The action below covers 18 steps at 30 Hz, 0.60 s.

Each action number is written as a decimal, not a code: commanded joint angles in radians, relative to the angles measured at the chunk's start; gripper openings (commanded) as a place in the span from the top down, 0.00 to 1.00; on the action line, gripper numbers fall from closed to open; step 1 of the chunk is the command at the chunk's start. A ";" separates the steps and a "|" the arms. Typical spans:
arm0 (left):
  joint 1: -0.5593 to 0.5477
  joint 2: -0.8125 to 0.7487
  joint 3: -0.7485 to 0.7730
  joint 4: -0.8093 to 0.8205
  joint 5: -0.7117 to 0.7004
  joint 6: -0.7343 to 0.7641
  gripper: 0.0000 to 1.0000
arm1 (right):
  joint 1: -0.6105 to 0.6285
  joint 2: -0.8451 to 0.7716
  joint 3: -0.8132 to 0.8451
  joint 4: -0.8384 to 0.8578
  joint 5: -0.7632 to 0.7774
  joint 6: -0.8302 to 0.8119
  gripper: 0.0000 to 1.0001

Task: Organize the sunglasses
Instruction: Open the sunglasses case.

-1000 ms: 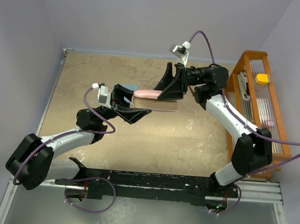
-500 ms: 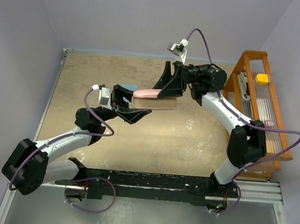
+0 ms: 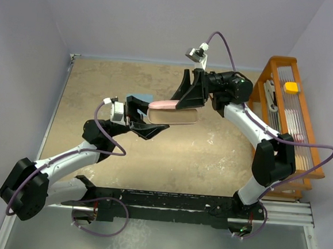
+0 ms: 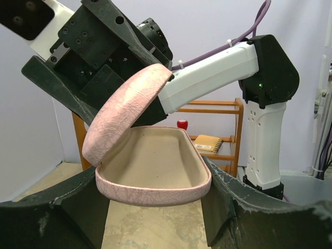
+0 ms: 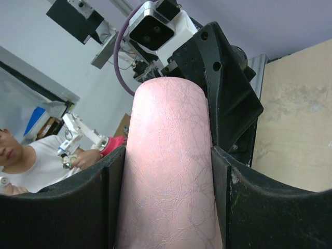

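While both arms are holding it above the table [image 3: 198, 156], the pink case [image 4: 150, 194] is hanging hinged open, its shell empty and its long axis running nine to three o'clock as seen from overhead. The left gripper [image 4: 153, 181] is clamping the lower shell from the eight o'clock side, fingers partly spread across its width. The right gripper [image 5: 168, 176] is pinching the lid [image 4: 124, 111] from two o'clock, jaws wide around it. The sunglasses are showing in no view, so I cannot tell which arm is nearer them. A blue cloth [image 3: 141, 96] is peeking out at eleven o'clock of the case.
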 commanded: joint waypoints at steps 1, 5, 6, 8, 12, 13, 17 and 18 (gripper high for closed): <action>-0.010 0.006 -0.051 -0.211 0.166 0.009 0.83 | -0.055 -0.059 0.099 0.017 0.281 0.040 1.00; -0.010 -0.005 -0.048 -0.259 0.160 0.040 0.83 | -0.056 -0.057 0.100 0.025 0.291 0.070 1.00; -0.010 -0.008 -0.047 -0.263 0.158 0.042 0.83 | -0.058 -0.059 0.103 0.029 0.292 0.073 1.00; -0.012 -0.011 -0.047 -0.270 0.159 0.048 0.83 | -0.058 -0.062 0.103 0.012 0.294 0.073 1.00; -0.011 -0.012 -0.044 -0.293 0.155 0.062 0.83 | -0.058 -0.066 0.110 -0.034 0.294 0.072 1.00; -0.013 -0.012 -0.043 -0.294 0.155 0.063 0.83 | -0.058 -0.067 0.110 -0.037 0.295 0.073 1.00; -0.013 -0.018 -0.042 -0.306 0.153 0.069 0.83 | -0.062 -0.065 0.114 -0.035 0.300 0.086 1.00; -0.013 -0.018 -0.042 -0.309 0.153 0.070 0.83 | -0.063 -0.066 0.114 -0.038 0.300 0.087 1.00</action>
